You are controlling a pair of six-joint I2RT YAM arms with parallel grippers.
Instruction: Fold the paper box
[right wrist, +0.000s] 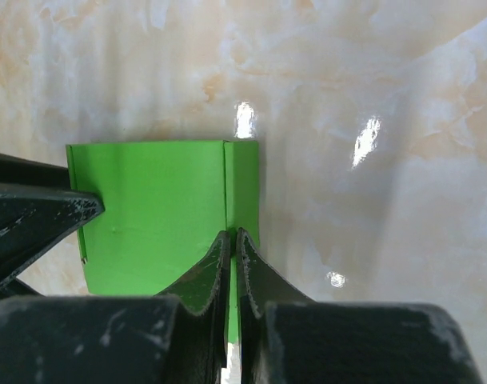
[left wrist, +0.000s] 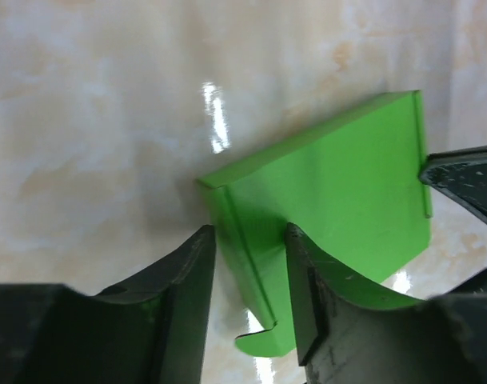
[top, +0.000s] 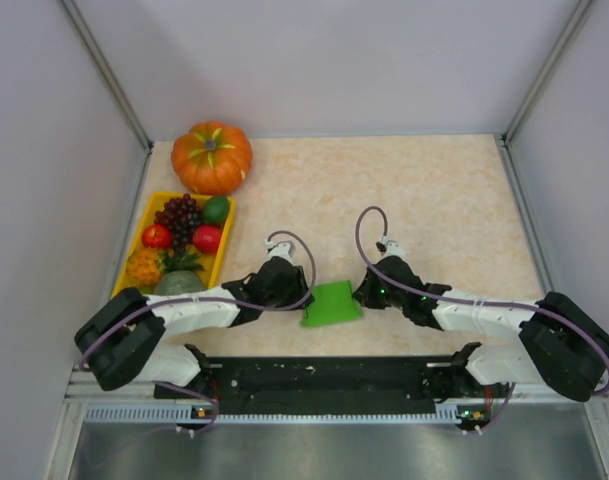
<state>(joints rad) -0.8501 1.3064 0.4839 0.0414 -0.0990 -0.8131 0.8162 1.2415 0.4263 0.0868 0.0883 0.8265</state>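
A: Grey walls on three sides, pale marbled surface below. Biggest things on it?
B: Left arm and right arm, reaching in from the near edge, bent toward each other. Next, an orange pumpkin at the far left corner.
A: Beside that?
B: Yellow tray, just in front of the pumpkin along the left wall, packed with dark grapes, red fruit and a green lime.
A: And the paper box?
B: Near the front edge, between the two arms, well apart from the tray. Bright green, partly folded: wide panel facing up, narrow strip creased along each side.
A: Left hand?
B: Spread, straddling the creased edge on its side. One finger beside the card, the other over the wide panel. Not pinching.
A: Right hand?
B: Pressed together on the opposite narrow strip, thin green card caught between the fingertips. Dark tip of each hand also visible at the edge of the other wrist view. Glare spots on the glossy surface around the box.
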